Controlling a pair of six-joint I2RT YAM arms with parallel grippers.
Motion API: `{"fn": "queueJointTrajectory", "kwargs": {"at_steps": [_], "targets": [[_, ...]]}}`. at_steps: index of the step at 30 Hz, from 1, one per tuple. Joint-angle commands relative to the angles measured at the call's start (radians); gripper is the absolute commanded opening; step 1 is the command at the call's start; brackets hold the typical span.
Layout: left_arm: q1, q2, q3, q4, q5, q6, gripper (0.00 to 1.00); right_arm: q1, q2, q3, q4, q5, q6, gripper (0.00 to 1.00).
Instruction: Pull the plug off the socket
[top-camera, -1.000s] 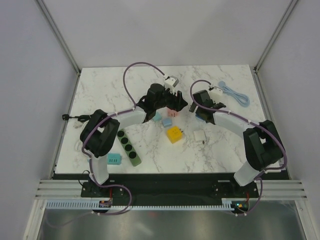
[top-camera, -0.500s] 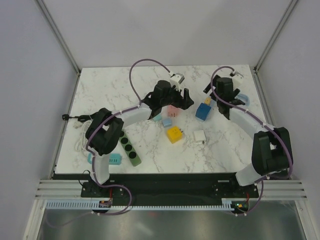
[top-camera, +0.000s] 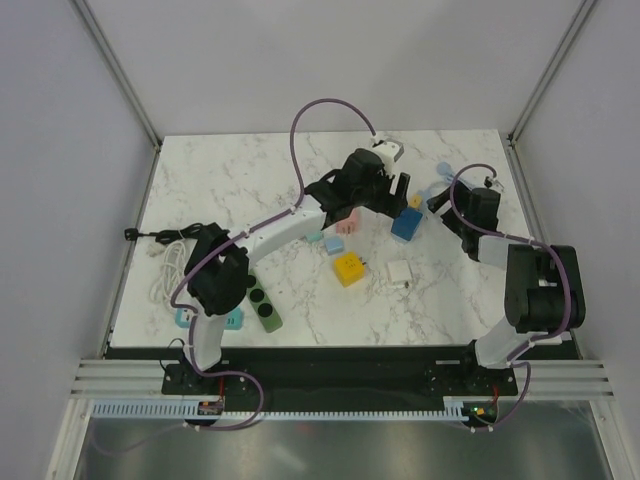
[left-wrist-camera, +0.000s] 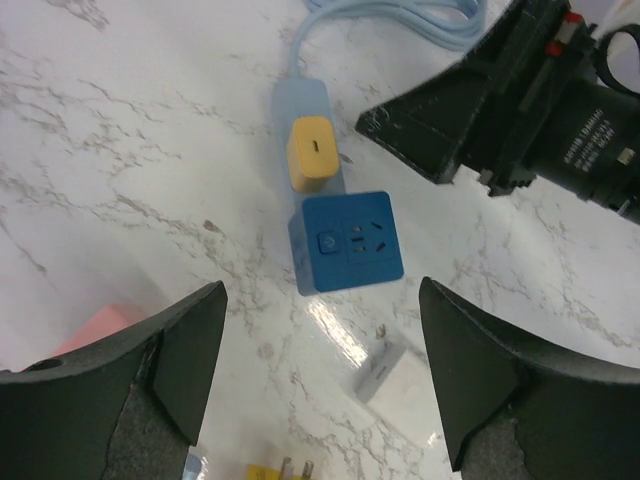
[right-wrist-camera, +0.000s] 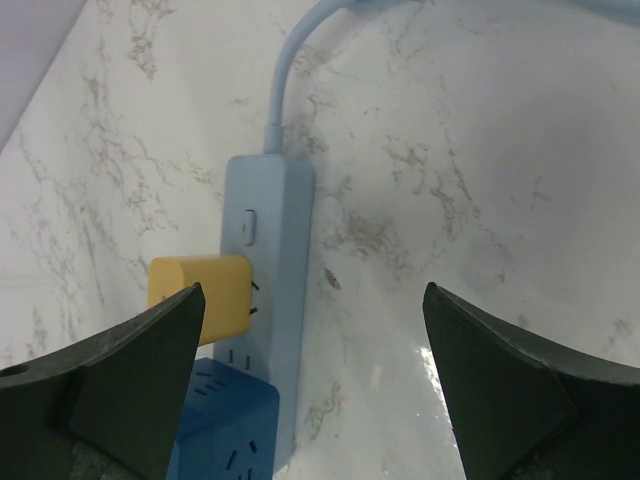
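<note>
Left wrist view: the yellow plug (left-wrist-camera: 313, 152) is seen seated in the pale blue socket strip (left-wrist-camera: 300, 100), in the upper centre of the frame, just above a blue cube adaptor (left-wrist-camera: 350, 242). The left tool (left-wrist-camera: 322, 340) and the right tool (right-wrist-camera: 315, 340) are both spread wide near it, and nothing is pinched. The approach step is judged to be in hand. Next, the strip should be held down and the plug gripped by its sides. The white marble table (top-camera: 220, 190) is enclosed by pale walls.

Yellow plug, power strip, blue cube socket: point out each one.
Yellow plug (left-wrist-camera: 312, 152): left wrist view, middle of its top face.
Power strip (right-wrist-camera: 280, 220): right wrist view, bare top face above the plug's prongs.
Blue cube socket (left-wrist-camera: 352, 242): left wrist view, middle of its outlet face.
</note>
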Motion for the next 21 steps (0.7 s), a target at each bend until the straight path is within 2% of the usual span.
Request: {"fn": "queueJointTrajectory", "kwargs": {"at_steps": [1,4,12,21], "targets": [[0.0,0.064,0.136,-0.158,-0.102,0.107,0.84,-0.016,-0.005,0.002,0.167,-0.133,-0.002,0.98],[-0.02,0.138,0.253,-0.24,-0.129,0.155,0.84,-0.042,0.024,0.008,0.183,-0.182,-0.002,0.98],[-0.082,0.31,0.443,-0.261,-0.169,0.195,0.84,-0.123,0.09,-0.018,0.27,-0.279,0.07,0.98],[-0.125,0.431,0.517,-0.263,-0.24,0.243,0.86,-0.158,0.135,-0.029,0.367,-0.374,0.12,0.96]]}}
